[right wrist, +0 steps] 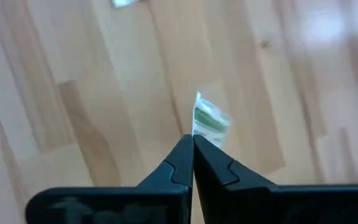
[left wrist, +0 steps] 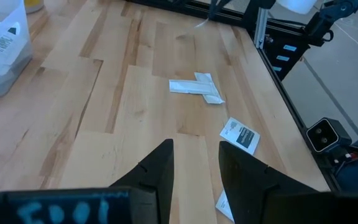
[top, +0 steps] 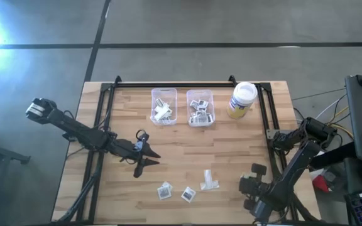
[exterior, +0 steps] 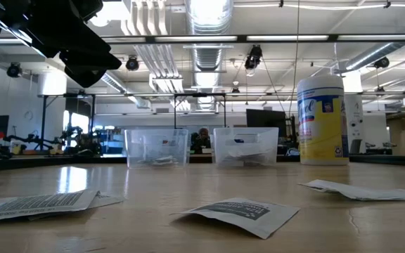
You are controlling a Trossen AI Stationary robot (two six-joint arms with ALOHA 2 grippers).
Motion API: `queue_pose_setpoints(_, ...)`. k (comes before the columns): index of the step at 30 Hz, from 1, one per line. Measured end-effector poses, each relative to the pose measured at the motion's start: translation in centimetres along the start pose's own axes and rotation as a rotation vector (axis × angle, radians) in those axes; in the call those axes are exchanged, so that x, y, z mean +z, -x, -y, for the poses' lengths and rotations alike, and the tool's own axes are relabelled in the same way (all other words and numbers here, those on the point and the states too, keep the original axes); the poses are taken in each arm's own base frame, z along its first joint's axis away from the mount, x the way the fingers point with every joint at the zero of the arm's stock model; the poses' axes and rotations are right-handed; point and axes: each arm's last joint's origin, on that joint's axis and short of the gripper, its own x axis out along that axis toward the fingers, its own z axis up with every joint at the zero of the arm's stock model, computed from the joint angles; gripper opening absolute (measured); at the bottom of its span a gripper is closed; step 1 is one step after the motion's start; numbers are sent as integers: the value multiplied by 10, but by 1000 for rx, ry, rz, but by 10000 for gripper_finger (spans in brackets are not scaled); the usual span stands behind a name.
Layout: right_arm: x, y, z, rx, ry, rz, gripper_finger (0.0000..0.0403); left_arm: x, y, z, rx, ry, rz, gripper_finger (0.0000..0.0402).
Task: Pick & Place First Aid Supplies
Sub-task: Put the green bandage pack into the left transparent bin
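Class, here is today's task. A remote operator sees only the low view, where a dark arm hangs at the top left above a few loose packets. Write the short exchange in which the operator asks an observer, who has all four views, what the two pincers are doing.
Operator: Is the arm above me carrying anything?
Observer: No. That is the left pincer. Its fingers stand apart, with only bare wood showing between them.
Operator: I cannot find the other arm. Where is it?
Observer: The right pincer is over the right side of the table, towards your camera's end. It is shut on a small packet with green print, which it appears to pinch by one edge.
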Motion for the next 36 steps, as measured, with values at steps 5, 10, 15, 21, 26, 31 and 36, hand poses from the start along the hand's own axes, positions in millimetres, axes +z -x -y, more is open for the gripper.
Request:
queue_pose_setpoints(5, 5, 9, 0, -15, -22, 18, 8, 0, 0, 0, 0, 0, 0, 120)
queue_pose_setpoints(10, 8, 12, 2, -28, -26, 35, 8, 0, 0, 0, 0, -1, 0, 120)
queue_pose_setpoints(15, 13, 15, 4, -43, -34, 49, 8, 0, 0, 0, -6, -1, -3, 120)
queue_pose_setpoints(21, 18, 21, 8, -42, -45, 61, 8, 0, 0, 0, -5, -3, -4, 120)
queue_pose_setpoints(26, 21, 28, 10, -27, -54, 96, 8, -1, 0, 0, 0, -34, -15, 120)
queue_pose_setpoints(31, 27, 37, 13, -8, -73, 147, 8, -4, 0, -1, 9, -53, -38, 136)
queue_pose_setpoints(36, 37, 43, 14, -5, -82, 193, 8, -4, 0, -2, 17, -66, -36, 192)
